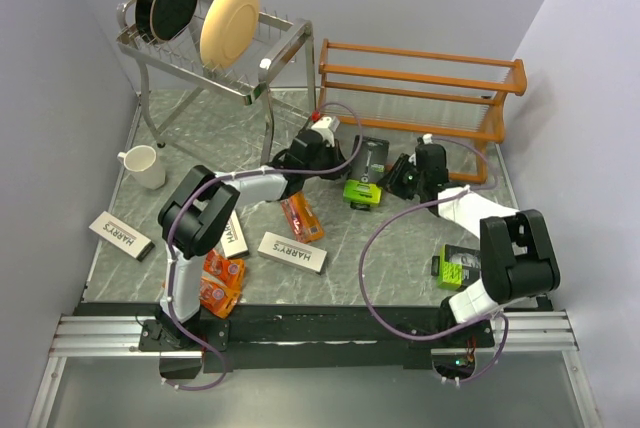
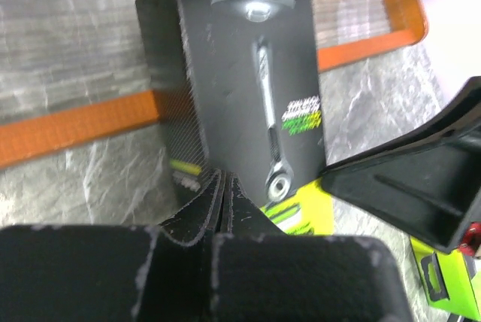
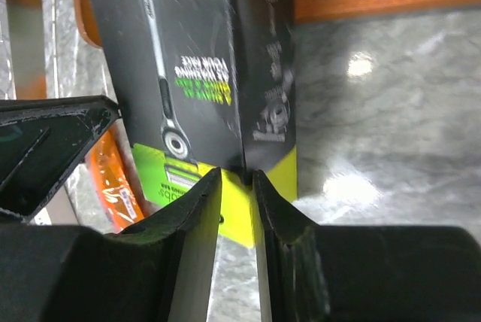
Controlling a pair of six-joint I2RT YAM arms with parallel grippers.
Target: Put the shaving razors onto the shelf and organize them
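A black-and-lime razor pack (image 1: 367,170) stands tilted on the table in front of the wooden shelf (image 1: 420,88), between my two grippers. My right gripper (image 3: 237,186) is slightly open at its lime bottom end (image 3: 239,213), one finger on each side of the pack's corner. My left gripper (image 2: 224,186) is shut with nothing in it, its tips against the pack's black face (image 2: 248,96). Another black-and-lime pack (image 1: 455,266) lies partly under my right arm. Three white HARRY'S boxes (image 1: 293,252) (image 1: 120,235) (image 1: 233,235) and orange packs (image 1: 222,283) (image 1: 301,216) lie on the table.
A silver rack (image 1: 131,43) holding a black and a cream plate stands at the back left. A white mug (image 1: 145,166) sits below it. The shelf's lowest orange rail (image 2: 75,126) runs just behind the tilted pack. Walls close in on both sides.
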